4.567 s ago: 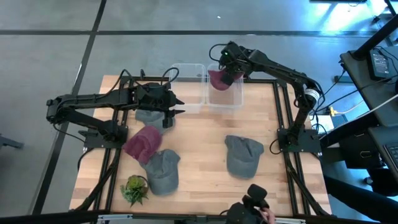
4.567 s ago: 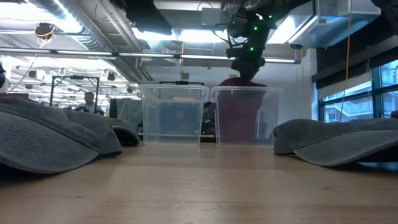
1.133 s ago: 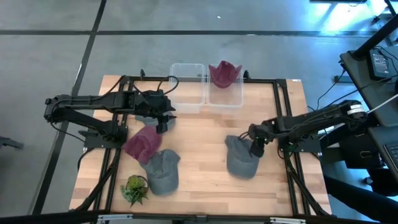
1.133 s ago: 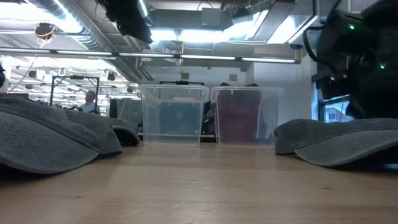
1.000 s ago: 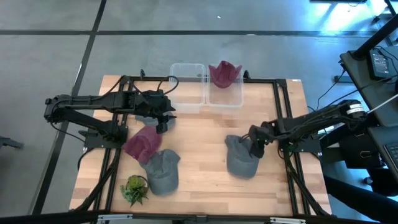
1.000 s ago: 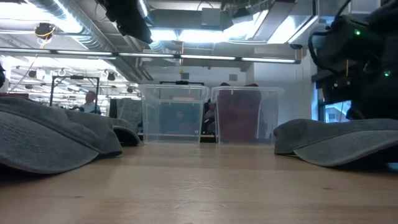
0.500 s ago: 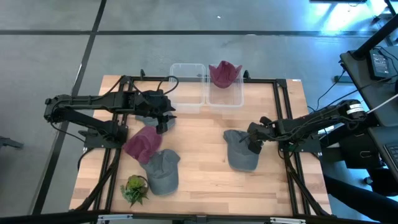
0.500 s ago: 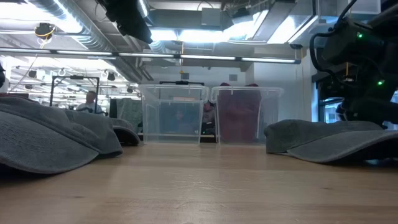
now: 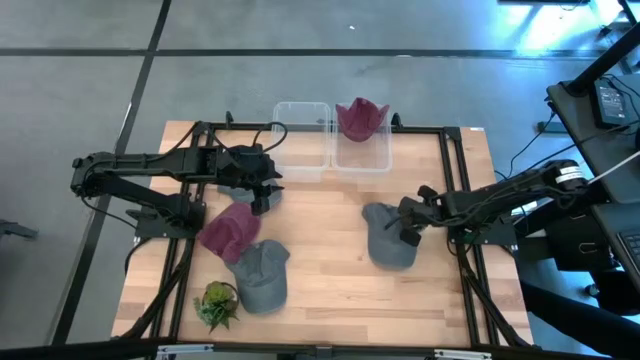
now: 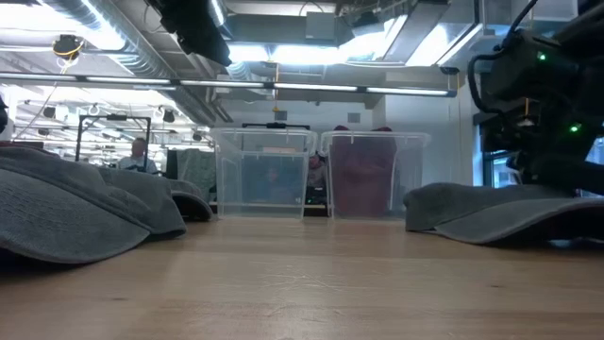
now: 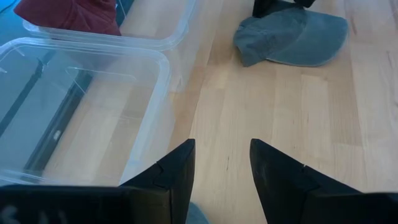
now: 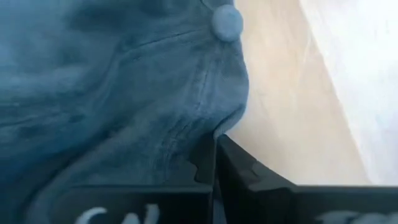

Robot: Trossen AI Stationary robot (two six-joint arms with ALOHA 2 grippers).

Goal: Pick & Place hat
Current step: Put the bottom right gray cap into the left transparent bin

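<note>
A grey hat (image 9: 388, 240) lies on the wood at the table's right; its far end shows in the low view (image 10: 491, 215). My right gripper (image 9: 410, 230) sits at its right side, shut on it (image 12: 214, 149). A maroon hat (image 9: 360, 118) rests inside the right clear bin (image 9: 381, 163). My left gripper (image 9: 268, 190) hovers open (image 11: 221, 146) above another grey hat (image 9: 236, 187), beside the empty left clear bin (image 9: 300, 170). My right gripper pinches a fold of the grey hat's crown cloth (image 12: 202, 127) between its two fingers, a little below the top button (image 12: 226, 22). The fingers come from the table's right, slanting down. The hat's left part lies on the table.
A maroon hat (image 9: 230, 230) and a further grey hat (image 9: 262, 272) lie at the left near side, with a small green plant (image 9: 217, 303) by the near edge. Bare wood stretches between the two groups. Black frame rails (image 9: 455, 180) run along the table's sides.
My right gripper has moved from above the right clear bin down to the grey hat and now has it in its hold. The hat has slid along the table toward the far edge and bunched up shorter. My left arm has shifted slightly.
</note>
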